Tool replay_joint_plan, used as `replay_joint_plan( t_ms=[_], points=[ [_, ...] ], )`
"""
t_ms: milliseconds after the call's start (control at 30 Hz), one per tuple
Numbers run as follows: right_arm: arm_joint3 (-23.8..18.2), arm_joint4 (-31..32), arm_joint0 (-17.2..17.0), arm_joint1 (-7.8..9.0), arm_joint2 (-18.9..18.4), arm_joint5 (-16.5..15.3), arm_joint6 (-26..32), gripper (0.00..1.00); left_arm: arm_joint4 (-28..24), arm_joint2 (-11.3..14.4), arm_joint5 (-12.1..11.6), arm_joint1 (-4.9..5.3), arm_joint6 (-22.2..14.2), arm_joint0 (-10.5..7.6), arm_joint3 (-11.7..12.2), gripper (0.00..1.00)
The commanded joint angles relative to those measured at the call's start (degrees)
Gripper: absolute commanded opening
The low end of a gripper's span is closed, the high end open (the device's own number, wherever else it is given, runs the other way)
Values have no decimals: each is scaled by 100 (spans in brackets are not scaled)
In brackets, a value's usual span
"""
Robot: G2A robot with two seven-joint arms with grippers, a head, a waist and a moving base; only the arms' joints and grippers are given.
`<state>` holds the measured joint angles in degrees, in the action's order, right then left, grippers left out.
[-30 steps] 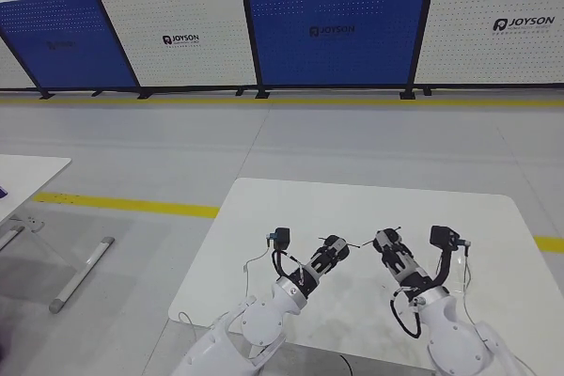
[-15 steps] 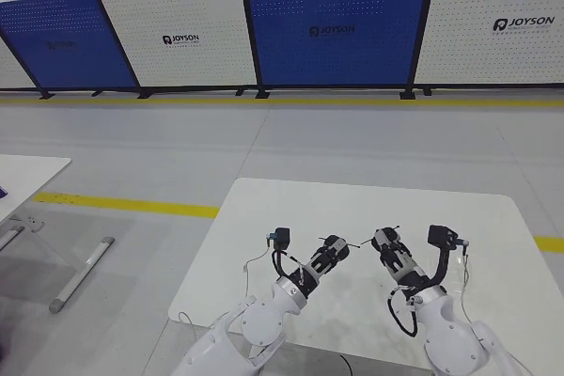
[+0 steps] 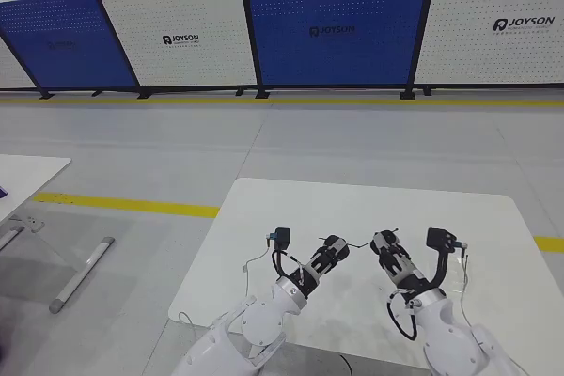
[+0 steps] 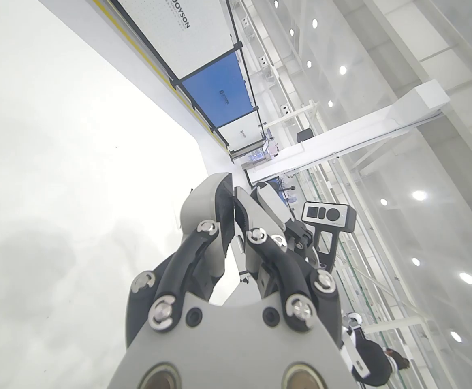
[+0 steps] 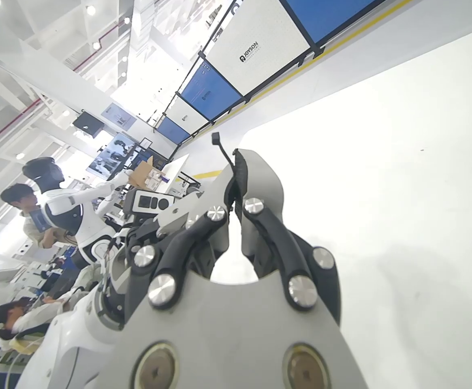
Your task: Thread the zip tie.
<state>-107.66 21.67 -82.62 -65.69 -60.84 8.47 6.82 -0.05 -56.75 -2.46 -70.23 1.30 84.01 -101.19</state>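
Quick update from the remote seat: both arms are parked over the near half of the white rectangular table (image 3: 432, 202), pointing at each other, left arm on the left and right arm on the right. Over the last second the right gripper (image 3: 381, 242) crept a touch leftward toward the left gripper (image 3: 341, 246), which hasn't budged, so the gap between them is a bit tighter. I take that as lining up for the threading, not the threading itself. In its own wrist view the right gripper (image 5: 236, 159) is clamped on the thin black plastic zip tie (image 5: 221, 146), with the square head sticking out past the fingertips into open air above the table, aimed at the other arm. From above, the tie is just a dark sliver between the two grippers (image 3: 361, 245). The left gripper (image 4: 233, 189) has its pads pressed together, but I honestly can't tell if the tail end is pinched in there. The blue and white pegboard panels (image 3: 338, 42) at the far side carry small logos; not reading them out.
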Motion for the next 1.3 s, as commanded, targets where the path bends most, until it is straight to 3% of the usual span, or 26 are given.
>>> replay_joint_plan(
  t_ms=[0,400,700,1267],
  points=[
    [36,4,11,-13,3,-2,5,0,0,0,0,0,0,0,0,0],
    [79,-20,-17,-96,47,-105,24,0,0,0,0,0,0,0,0,0],
    [246,-425,-76,-186,65,-384,-215,0,0,0,0,0,0,0,0,0],
    [184,-365,-188,-216,-19,-387,-432,0,0,0,0,0,0,0,0,0]
  ],
)
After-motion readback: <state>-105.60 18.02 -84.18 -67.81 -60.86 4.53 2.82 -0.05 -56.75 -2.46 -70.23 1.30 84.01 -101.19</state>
